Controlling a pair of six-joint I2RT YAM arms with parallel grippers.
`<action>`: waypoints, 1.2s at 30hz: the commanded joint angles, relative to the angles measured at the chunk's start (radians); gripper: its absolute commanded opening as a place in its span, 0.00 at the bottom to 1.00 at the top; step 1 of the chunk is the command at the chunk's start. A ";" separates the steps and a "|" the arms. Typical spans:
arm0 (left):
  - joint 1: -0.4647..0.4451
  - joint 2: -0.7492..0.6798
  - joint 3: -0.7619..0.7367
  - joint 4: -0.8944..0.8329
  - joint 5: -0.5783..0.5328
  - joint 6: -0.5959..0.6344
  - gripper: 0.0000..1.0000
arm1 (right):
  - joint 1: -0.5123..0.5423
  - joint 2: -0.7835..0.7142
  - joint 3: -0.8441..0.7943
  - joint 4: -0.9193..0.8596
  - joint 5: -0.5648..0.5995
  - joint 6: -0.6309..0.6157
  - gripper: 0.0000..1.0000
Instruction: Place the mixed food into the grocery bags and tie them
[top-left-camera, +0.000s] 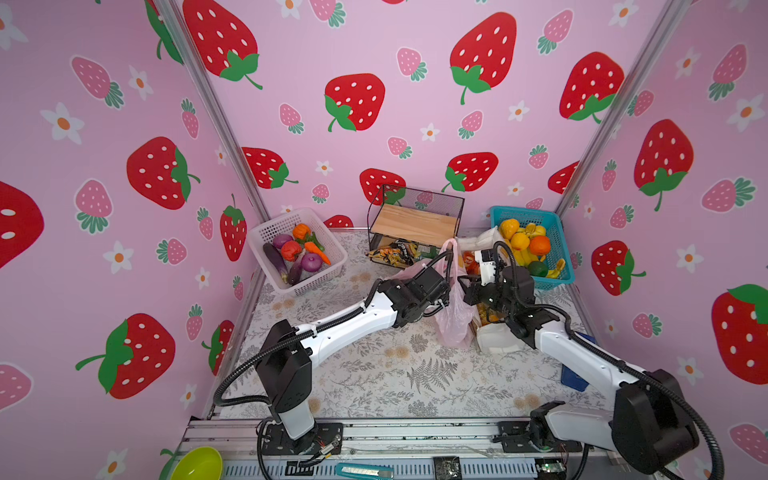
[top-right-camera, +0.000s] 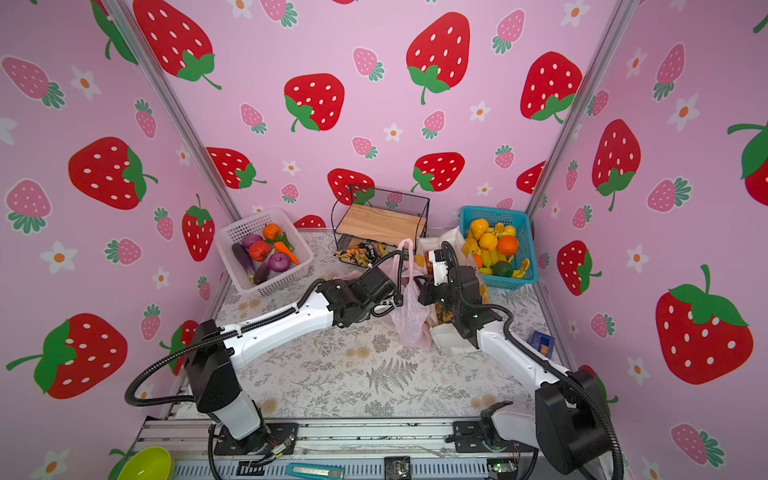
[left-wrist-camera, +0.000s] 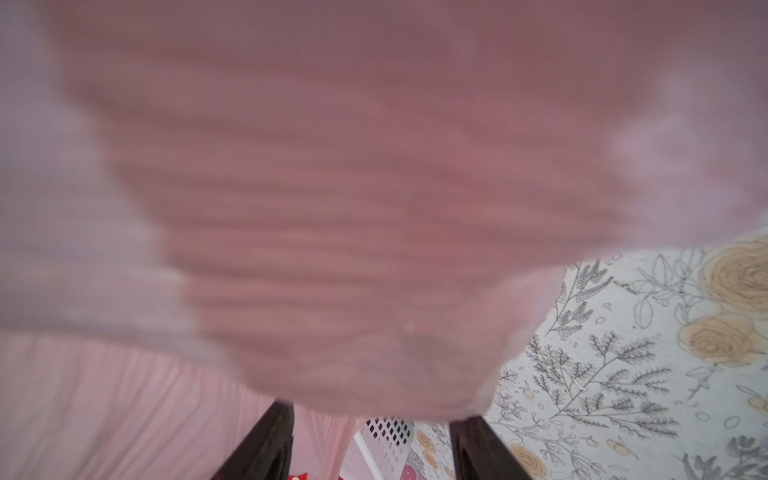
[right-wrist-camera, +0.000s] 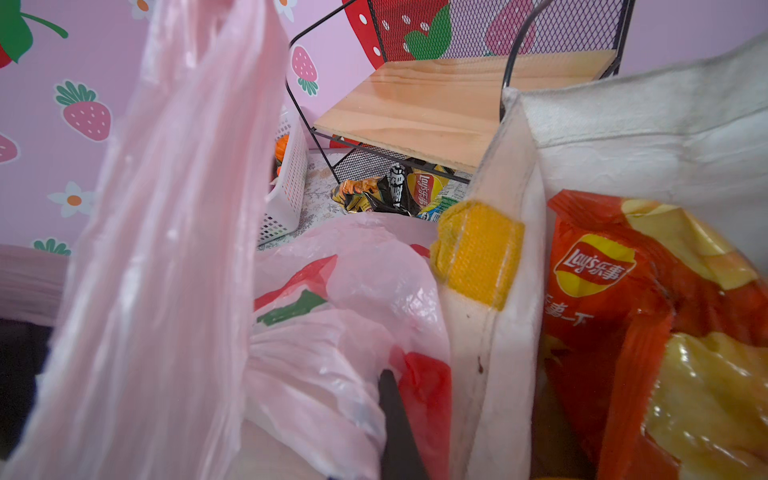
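**My left gripper** (left-wrist-camera: 374, 411): fingers (left-wrist-camera: 270, 444) spread, nothing pinched between them. Blurred film of the thin translucent pink plastic bag (top-left-camera: 453, 320) drapes over its wrist camera.

**My right gripper** (top-left-camera: 463, 286): pressed together. In the right wrist view one dark finger (right-wrist-camera: 392, 415) lies among gathered pleats of the same film. I judge that it pinches the film, though the contact itself is covered.

**Bag:** it stands on the floral surface (top-left-camera: 415, 374), one loop handle upright, touching the white canvas tote (top-left-camera: 494, 338). Red and green shapes show through the film; I cannot tell what they are.

**Risks:**
- The draped film may catch on my spread fingers when that arm moves, tipping the bag and spilling it.
- A single pinch on thin film may slip or tear.

**Count:**
- two grippers and two bags
- one red-orange crisp packet (right-wrist-camera: 602, 291) certainly in the tote
- roughly eight toy vegetables (top-left-camera: 291, 249) in one white lattice basket (top-left-camera: 274, 226)
- one blue lattice basket (top-left-camera: 523, 211) of fruit
- at least three packets (right-wrist-camera: 399, 191) under one wire rack (top-left-camera: 415, 224)
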 joint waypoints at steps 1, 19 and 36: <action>-0.004 -0.070 -0.008 0.008 0.009 -0.024 0.61 | -0.001 -0.006 0.002 0.015 0.002 0.005 0.00; 0.072 -0.669 -0.268 0.106 0.667 -0.565 0.62 | -0.001 -0.007 0.002 0.004 0.046 -0.005 0.00; 0.501 -0.596 -0.693 0.667 0.882 -1.317 0.71 | -0.001 0.000 0.002 0.010 0.034 0.000 0.00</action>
